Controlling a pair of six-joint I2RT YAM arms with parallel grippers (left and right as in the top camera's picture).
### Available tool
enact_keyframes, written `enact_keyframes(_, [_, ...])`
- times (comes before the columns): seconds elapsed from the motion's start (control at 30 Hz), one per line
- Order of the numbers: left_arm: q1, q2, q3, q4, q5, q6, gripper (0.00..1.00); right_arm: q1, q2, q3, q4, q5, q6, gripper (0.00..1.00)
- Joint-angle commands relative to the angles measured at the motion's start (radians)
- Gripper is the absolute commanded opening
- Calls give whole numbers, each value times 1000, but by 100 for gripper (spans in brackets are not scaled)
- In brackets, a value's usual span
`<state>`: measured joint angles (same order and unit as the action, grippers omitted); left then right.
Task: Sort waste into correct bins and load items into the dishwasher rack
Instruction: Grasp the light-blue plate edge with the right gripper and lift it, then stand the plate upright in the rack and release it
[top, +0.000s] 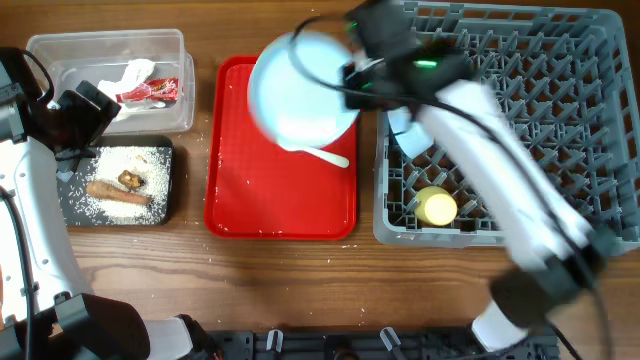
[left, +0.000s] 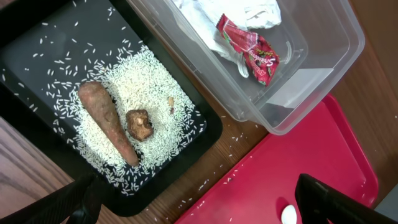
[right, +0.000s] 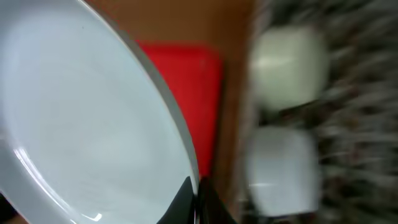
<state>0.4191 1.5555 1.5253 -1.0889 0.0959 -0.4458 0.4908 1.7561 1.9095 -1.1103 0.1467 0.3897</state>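
My right gripper (right: 196, 200) is shut on the rim of the pale blue plate (top: 300, 90), which hangs tilted over the back of the red tray, close to the grey dishwasher rack (top: 530, 110). In the rack sit two pale bowls (right: 289, 59) and a yellow cup (top: 436, 207). A white spoon (top: 327, 155) lies on the red tray. My left gripper (left: 202, 202) is open and holds nothing, above the black tray (left: 37, 37), which carries rice (left: 155, 81), a brown stick (left: 106, 121) and a dark lump (left: 140, 123). The clear tub (left: 311, 81) holds a napkin (left: 249, 12) and a red wrapper (left: 249, 50).
The red tray (top: 280, 205) lies between the bins and the rack, with stray rice grains on it and on the wood beside it. My right arm (top: 500, 170) reaches diagonally across the rack from its front right to its back left.
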Motion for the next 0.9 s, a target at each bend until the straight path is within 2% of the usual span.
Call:
enact_keyframes(0.0, [4, -9, 17, 0, 8, 23, 100, -44, -100, 11, -10, 466, 6, 4])
enact_keyframes(0.1, [4, -9, 17, 0, 8, 23, 100, -97, -115, 10, -24, 763, 6, 4])
enact_keyframes(0.2, [4, -9, 17, 0, 8, 23, 100, -147, -92, 8, -24, 887, -12, 4])
enact_keyframes(0.43, [4, -9, 17, 0, 8, 23, 100, -231, 47, 7, -21, 890, -237, 4])
enact_keyframes(0.7, [4, -9, 17, 0, 8, 23, 100, -249, 290, 7, -68, 881, -293, 4])
enact_keyframes(0.87, [4, -9, 17, 0, 8, 23, 100, -261, 325, 7, -71, 929, -293, 4])
